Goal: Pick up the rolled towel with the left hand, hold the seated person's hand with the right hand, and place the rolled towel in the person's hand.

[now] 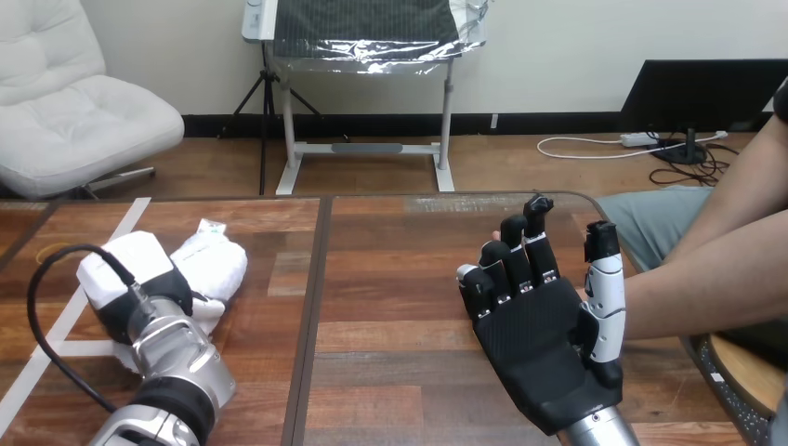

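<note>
A white rolled towel (216, 263) lies on the wooden table (390, 279) at the left. My left hand (130, 279) is right against its near end, back up, and covers part of it. At the right, my right hand (544, 339) stands with its palm toward me, open, its fingers (513, 255) pointing up and nearly straight. The person's forearm (706, 288) reaches in from the right edge and passes behind this hand. The upright thumb (606, 279) stands in front of the person's forearm. The person's own hand is hidden behind my palm, so I cannot tell whether they touch.
A dark seam (319, 307) splits the table into two boards. White tape strips (56, 325) mark the left board. A round wooden stool (748, 376) stands by the table's right edge. A black cable (46, 307) loops beside my left arm.
</note>
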You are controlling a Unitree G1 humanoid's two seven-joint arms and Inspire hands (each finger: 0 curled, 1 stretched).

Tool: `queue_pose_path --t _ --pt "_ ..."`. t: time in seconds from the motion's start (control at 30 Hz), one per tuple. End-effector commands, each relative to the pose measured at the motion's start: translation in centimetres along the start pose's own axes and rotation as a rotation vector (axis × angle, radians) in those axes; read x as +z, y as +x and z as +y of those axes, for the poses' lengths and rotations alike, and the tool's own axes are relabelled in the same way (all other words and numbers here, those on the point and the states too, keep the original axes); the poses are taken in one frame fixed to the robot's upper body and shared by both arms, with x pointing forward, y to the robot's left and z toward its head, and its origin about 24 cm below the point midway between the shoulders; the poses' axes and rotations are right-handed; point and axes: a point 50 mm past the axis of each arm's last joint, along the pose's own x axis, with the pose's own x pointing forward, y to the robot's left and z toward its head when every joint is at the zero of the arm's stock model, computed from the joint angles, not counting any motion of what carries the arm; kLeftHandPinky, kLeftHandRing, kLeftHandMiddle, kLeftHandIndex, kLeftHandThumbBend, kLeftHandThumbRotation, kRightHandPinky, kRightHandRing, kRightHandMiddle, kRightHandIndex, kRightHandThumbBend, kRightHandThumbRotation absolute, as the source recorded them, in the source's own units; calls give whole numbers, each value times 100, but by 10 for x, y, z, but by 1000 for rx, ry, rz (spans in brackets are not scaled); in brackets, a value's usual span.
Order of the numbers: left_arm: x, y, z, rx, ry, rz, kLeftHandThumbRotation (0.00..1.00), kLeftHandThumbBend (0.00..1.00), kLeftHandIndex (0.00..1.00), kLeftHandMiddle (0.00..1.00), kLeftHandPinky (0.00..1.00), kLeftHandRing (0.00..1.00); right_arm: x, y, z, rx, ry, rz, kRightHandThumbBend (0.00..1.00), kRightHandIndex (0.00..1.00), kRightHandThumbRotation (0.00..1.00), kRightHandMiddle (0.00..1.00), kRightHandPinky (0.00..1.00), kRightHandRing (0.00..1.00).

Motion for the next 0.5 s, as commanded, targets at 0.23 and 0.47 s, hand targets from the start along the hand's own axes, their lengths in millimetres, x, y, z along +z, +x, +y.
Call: queue_pose_path --t 0.23,0.47 --pt "-4 0 -4 -10 57 -8 3 70 64 35 18 24 -2 19 16 98 26 -49 65 58 26 56 32 47" --pt "-5 0 -7 -28 66 -2 1 69 65 35 18 24 -2 20 16 100 24 -49 65 58 27 56 32 47"
